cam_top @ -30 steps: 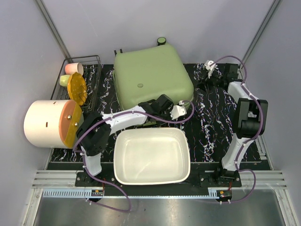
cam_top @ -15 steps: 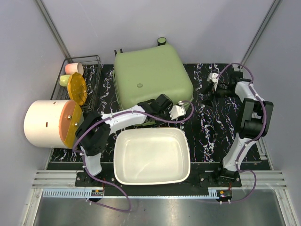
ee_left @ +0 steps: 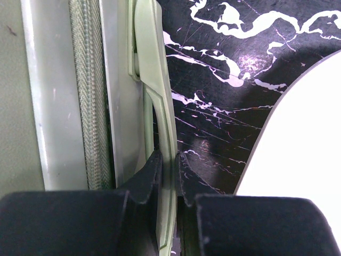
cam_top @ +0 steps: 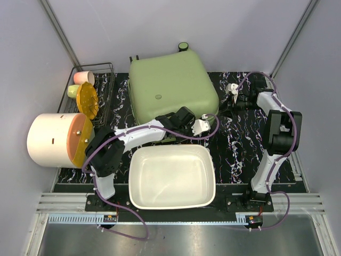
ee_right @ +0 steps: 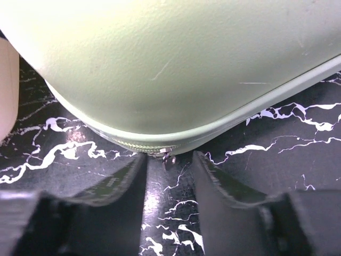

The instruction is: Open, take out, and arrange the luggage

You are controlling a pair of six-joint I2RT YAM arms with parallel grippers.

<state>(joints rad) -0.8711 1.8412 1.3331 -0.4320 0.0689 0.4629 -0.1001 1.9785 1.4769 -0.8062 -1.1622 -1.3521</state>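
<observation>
Two grippers are at the luggage; findings run left to right.

At the far left, a cream drum (cam_top: pixel 53 140) with an orange end lies on its side at the mat's (cam_top: pixel 245 144) edge. Behind it a wire rack (cam_top: pixel 112 80) holds a pink cup (cam_top: pixel 83 78), a green cup (cam_top: pixel 73 91) and an orange plate (cam_top: pixel 87 100) standing on edge.

The luggage (cam_top: pixel 170 85) lies flat and closed at the back centre of the mat, just right of the rack.

Your left gripper (ee_left: pixel 168 160) is at the luggage's near edge. Its fingers (ee_left: pixel 152 170) are clamped tight on the thin green handle (ee_left: pixel 157 96), one on each side, with no gap showing.

The white bin (cam_top: pixel 170 178) sits in front of the luggage, close to the arm bases. Its rim lies just beside the left gripper.

Your right gripper (ee_right: pixel 169 157) is above the mat at the luggage's right side, pointed at the zip seam. Its fingers stand apart. The metal zip pull (ee_right: pixel 164 152) hangs in the gap between their tips and neither finger touches it. You are holding nothing on this side.
</observation>
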